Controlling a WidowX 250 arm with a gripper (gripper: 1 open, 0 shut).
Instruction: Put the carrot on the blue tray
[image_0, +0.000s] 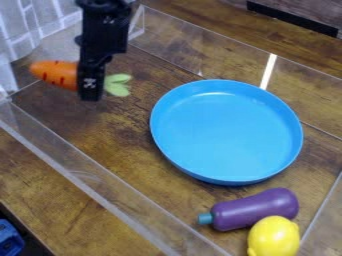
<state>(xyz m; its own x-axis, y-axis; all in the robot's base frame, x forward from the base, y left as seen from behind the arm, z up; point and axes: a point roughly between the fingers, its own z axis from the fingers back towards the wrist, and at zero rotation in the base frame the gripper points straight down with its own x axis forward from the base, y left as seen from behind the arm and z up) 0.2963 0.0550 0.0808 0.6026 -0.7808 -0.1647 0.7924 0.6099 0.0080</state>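
Your black gripper hangs at the upper left of the wooden table, pointing straight down, its jaws clamped on the carrot. You see the carrot lying crosswise in the grip, the orange body sticking out to the left of the fingers and the pale green leafy top showing on the right. It appears lifted off the wood rather than resting on it, though the blur around the arm keeps the gap underneath from being certain.

The blue tray sits flat on the table to the right of the gripper, near but not touching it, and its round basin holds nothing. Your carrot is outside the tray, left of its rim.

At the lower right corner, well apart from the gripper, a purple eggplant lies on its side with its stem end toward the left. A yellow lemon rests just below it, the two touching or nearly so. Both sit outside the tray, just beyond its lower edge.

A clear plastic wall runs along the near side of the table.
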